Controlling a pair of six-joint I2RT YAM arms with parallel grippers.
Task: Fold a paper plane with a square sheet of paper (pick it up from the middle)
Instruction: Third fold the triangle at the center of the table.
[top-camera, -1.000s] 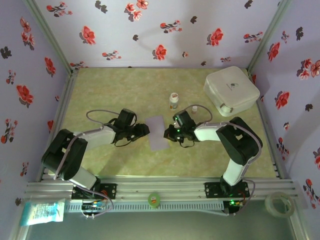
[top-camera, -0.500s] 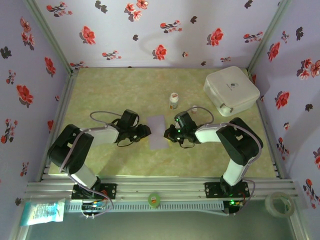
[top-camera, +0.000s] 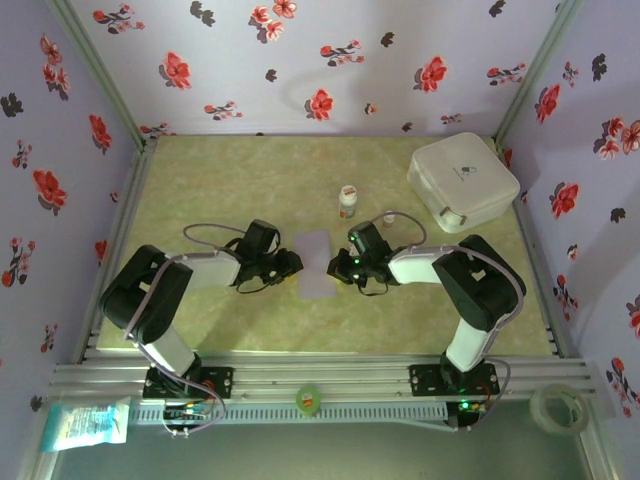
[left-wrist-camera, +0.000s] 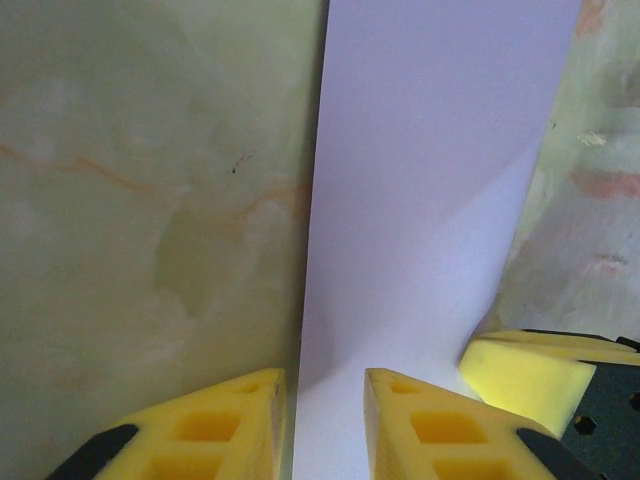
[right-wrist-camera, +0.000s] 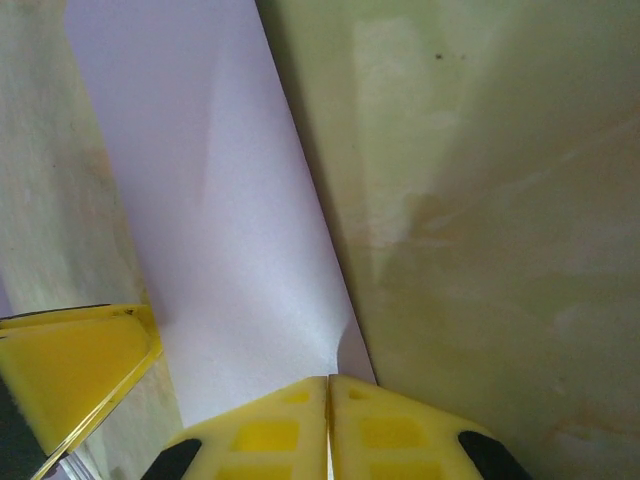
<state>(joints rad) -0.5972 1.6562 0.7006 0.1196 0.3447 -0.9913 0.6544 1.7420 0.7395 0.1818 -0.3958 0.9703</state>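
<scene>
In the top view, the square sheet of paper (top-camera: 317, 263) lies in the middle of the table (top-camera: 220, 180), between the two arms. It reads as a tall, narrow rectangle, clearly narrower than the white box (top-camera: 463, 180) in the far right corner. It has probably been folded in half once, and no pointed nose or wings show. The left gripper (top-camera: 292, 265) sits at the sheet's left edge and the right gripper (top-camera: 338, 268) at its right edge, both low over the table. A small bottle (top-camera: 347, 201) stands just beyond the sheet, apart from it.

In the left wrist view, that arm's yellow fingers (left-wrist-camera: 215, 425) stand a little apart, and the paper's long edge runs down into the gap between them. Nothing is clamped there: the claw is open and straddles the edge. The paper lies flat along that edge. On the opposite side it curves where a yellow finger of the other arm (left-wrist-camera: 520, 372) meets it.

In the right wrist view, the two fingers (right-wrist-camera: 275, 425) are pressed together with no gap and pinch the sheet's near edge. The paper lifts off the table in a small curl just ahead of the pinch, so this claw is closed on the sheet.

The task looks to be at an early stage. At most the first centre fold is made, and the sheet is being taken by its edges for the next step. The corner folds that make the nose, the fold along the centre crease and the wing folds all appear to be left. The left claw likely has to close before the sheet can be lifted or turned evenly.
</scene>
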